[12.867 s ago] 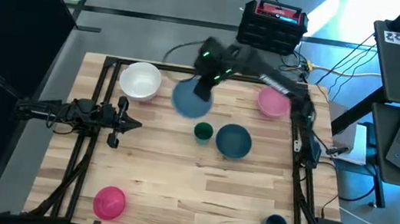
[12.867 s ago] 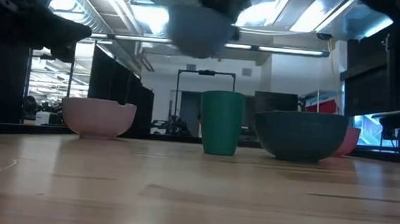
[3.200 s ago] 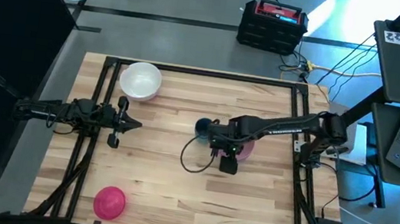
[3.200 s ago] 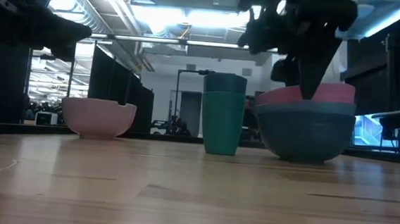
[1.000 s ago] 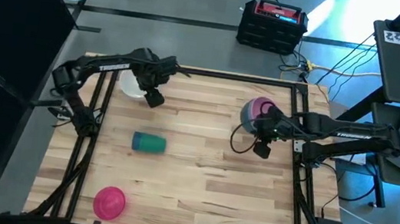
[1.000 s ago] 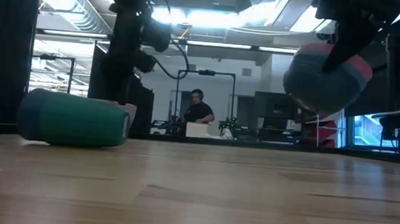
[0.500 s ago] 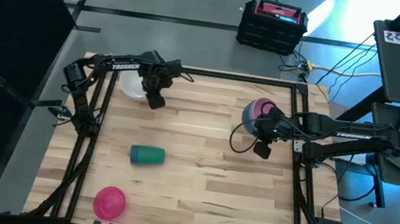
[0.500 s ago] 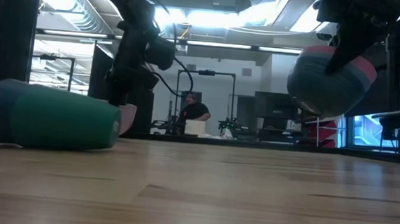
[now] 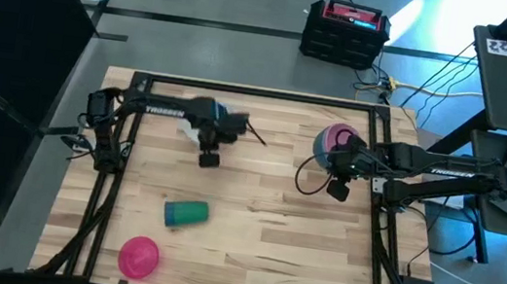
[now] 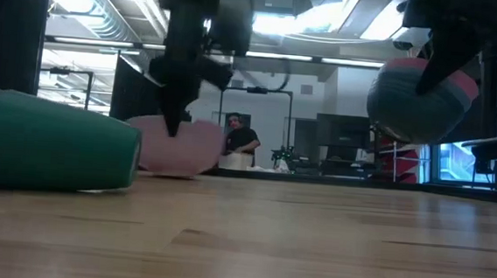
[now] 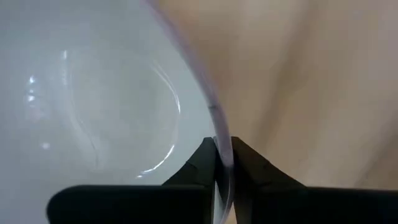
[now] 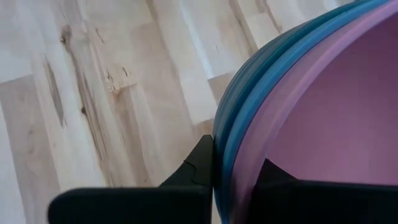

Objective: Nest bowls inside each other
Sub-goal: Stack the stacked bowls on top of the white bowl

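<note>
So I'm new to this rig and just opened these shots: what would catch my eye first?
Probably the stack of nested bowls, two blue with a pink one inside, held off the table by the right gripper clamped on its rim near the right edge. Next, the left gripper pinching the white bowl's rim toward the table's back. Then the green cup lying on its side, and the lone magenta bowl near the front left.
</note>
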`<move>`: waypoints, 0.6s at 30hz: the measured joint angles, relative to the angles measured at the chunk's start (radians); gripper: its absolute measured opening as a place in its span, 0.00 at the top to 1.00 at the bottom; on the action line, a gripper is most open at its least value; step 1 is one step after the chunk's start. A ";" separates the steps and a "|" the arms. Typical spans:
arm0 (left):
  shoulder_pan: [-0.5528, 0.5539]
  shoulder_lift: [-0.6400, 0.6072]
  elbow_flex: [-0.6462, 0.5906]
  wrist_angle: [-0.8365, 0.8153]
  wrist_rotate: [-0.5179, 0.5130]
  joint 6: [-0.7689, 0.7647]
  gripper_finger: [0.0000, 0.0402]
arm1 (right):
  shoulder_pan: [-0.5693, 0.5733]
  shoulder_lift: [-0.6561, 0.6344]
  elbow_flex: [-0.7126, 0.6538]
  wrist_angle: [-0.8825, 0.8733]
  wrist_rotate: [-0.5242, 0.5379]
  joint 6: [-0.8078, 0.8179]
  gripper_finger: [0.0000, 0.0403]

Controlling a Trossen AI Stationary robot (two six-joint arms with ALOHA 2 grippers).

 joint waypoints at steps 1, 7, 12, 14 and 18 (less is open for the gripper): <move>-0.032 0.000 0.013 0.012 0.011 -0.013 0.99 | 0.000 -0.006 0.000 0.000 0.004 -0.001 1.00; -0.147 0.132 0.201 -0.051 0.008 -0.030 1.00 | 0.000 -0.016 0.000 -0.020 0.004 -0.002 1.00; -0.224 0.272 0.385 -0.124 -0.011 -0.043 1.00 | 0.000 -0.022 0.000 -0.039 0.004 -0.003 1.00; -0.255 0.328 0.458 -0.152 -0.019 -0.048 1.00 | 0.000 -0.024 0.000 -0.047 0.004 -0.003 1.00; -0.282 0.385 0.550 -0.148 -0.021 -0.035 1.00 | 0.000 -0.030 0.000 -0.052 0.004 -0.005 1.00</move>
